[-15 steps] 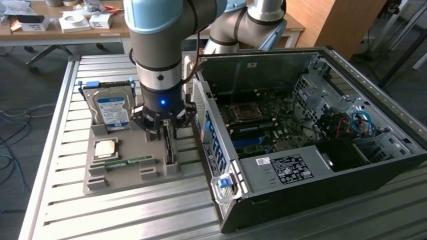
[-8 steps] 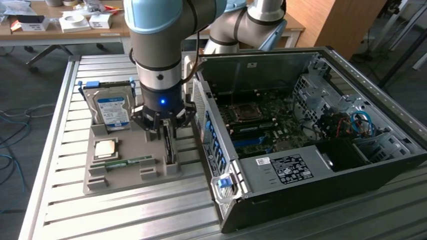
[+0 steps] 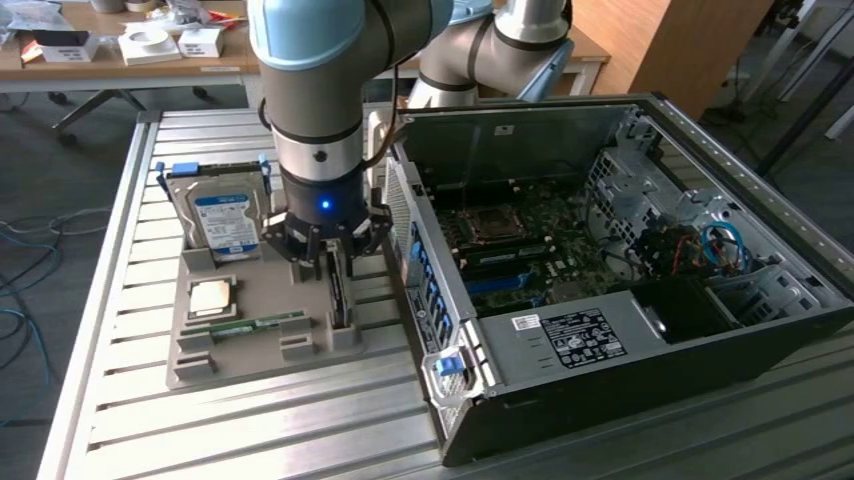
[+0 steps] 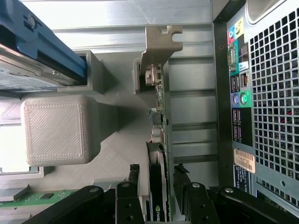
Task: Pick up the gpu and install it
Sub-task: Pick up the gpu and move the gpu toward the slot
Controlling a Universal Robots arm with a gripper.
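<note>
Both fingers point(image 4: 134, 176) of gripper point(image 4: 157, 169) flank gpu point(image 4: 157, 151); sticker point(image 4: 244, 161) print illegible.

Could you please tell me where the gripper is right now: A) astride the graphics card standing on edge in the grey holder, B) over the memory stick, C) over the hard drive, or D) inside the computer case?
A: the open gripper has one finger on each side of the graphics card, which stands on edge in the grey holder, outside the computer case.
</note>
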